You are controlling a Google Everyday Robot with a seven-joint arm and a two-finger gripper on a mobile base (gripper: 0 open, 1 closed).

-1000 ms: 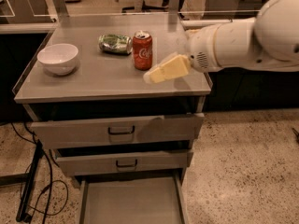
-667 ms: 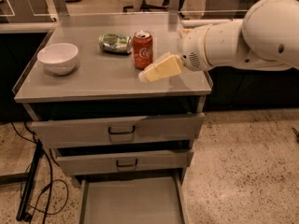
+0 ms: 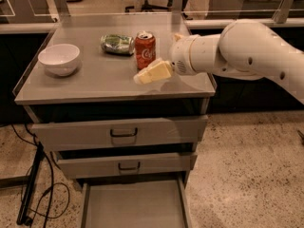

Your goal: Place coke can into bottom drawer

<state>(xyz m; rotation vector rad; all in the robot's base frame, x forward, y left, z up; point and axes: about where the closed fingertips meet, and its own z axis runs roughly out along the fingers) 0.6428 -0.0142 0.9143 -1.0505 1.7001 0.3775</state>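
The red coke can [image 3: 145, 49] stands upright near the middle of the cabinet top [image 3: 95, 80]. My gripper [image 3: 159, 61] is just right of and in front of the can, close to it but not around it. It is open: one cream finger [image 3: 153, 72] lies low over the top surface in front of the can, and the other shows only as a stub by the wrist. The bottom drawer [image 3: 133, 205] is pulled out below, a plain grey tray with nothing in it.
A dented green-and-silver can [image 3: 117, 43] lies on its side just left of the coke can. A white bowl [image 3: 59, 59] sits at the left. The two upper drawers [image 3: 121, 133] with black handles are closed. Black cables [image 3: 33, 194] run on the floor at the left.
The arm has shifted left, bringing the gripper's lower finger further in front of the coke can. The can and the drawers have not moved.
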